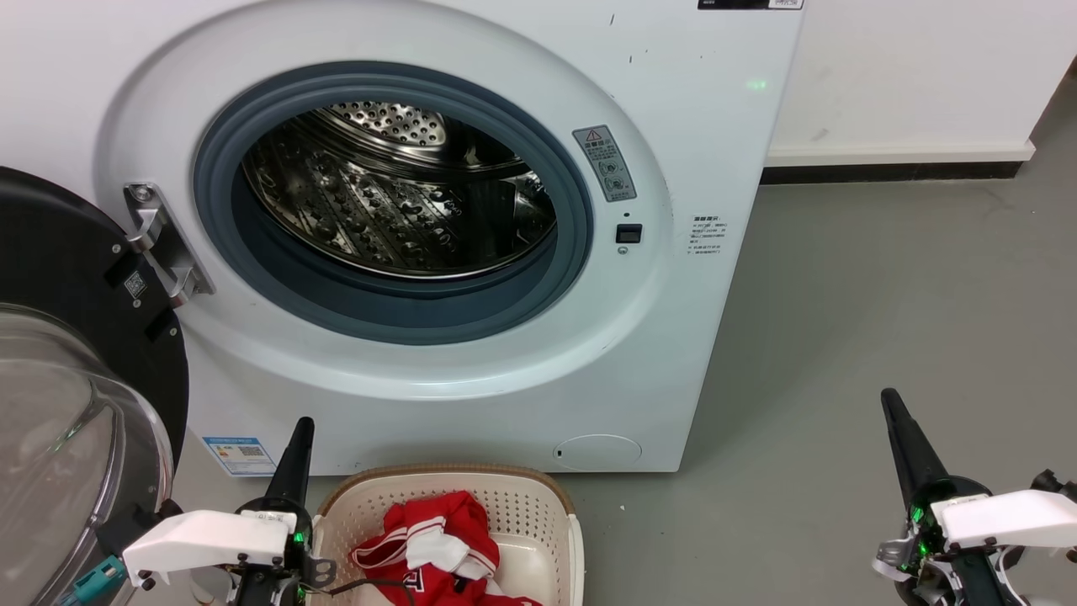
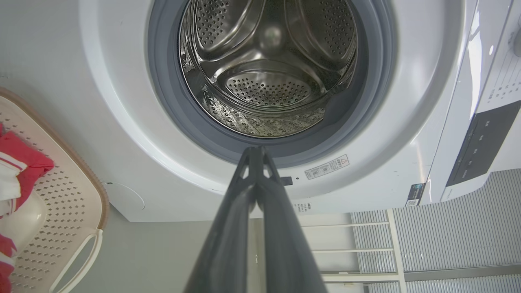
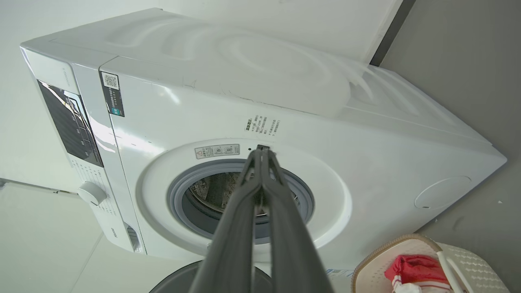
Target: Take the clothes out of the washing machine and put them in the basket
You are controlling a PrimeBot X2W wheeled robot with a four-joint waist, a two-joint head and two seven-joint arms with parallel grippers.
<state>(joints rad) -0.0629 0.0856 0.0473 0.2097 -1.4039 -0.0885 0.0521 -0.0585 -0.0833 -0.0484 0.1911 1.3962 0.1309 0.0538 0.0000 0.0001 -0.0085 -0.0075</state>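
I stand in a laundry room: 1 white front-loading washing machine on a grey floor against a white wall with a dark skirting strip, a cream laundry basket before it.

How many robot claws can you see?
2. The left gripper is at the lower left, beside the basket; the right gripper is at the lower right, over the grey floor. Both are shut.

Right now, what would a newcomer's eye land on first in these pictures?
The washing machine at the head view's centre, its door swung open leftward and its steel drum looking empty. Next, the red clothes heaped in the basket on the floor below it, beside the shut left gripper.
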